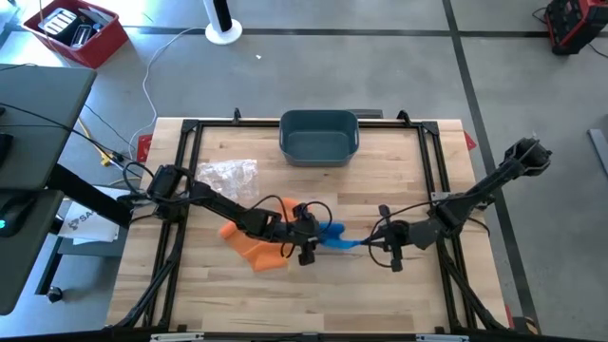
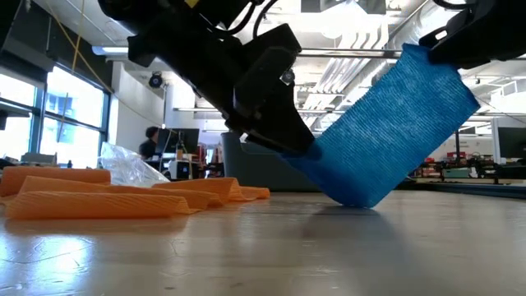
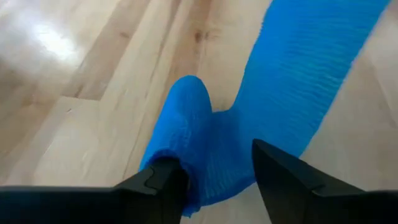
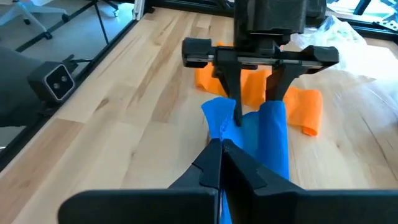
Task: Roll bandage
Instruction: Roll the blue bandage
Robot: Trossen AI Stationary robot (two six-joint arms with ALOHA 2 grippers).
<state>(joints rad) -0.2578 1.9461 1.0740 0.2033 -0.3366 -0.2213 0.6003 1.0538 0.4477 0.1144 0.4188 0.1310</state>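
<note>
My left claw stands parted around the blue bandage; my right claw pinches its far end. The loose fold could spring open, undoing the roll.

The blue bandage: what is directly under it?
Bare wooden table lies under the blue bandage. The stretch beneath the left gripper is covered by the folded end.
</note>
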